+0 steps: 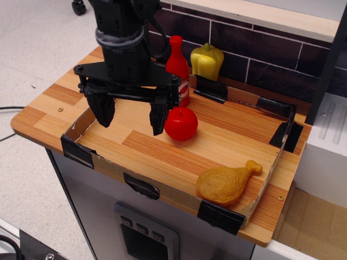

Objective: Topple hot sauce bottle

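The gripper (132,116) hangs over the wooden board's (217,142) left part with its two black fingers spread wide, pinching nothing. The hot sauce bottle (178,67) stands upright at about one o'clock from it, near the back edge. A red apple (181,123) sits at three o'clock, just beside the right finger; a yellow bell pepper (206,60) stands behind and a chicken drumstick (226,183) lies at the near right corner.

Black arm (120,32), grey collar, black two-fingered claw (132,112).

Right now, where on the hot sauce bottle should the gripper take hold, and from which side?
Probably the narrow neck under the cap of the hot sauce bottle, from above: it stands upright, neck exposed, while the gripper and apple crowd its lower body.
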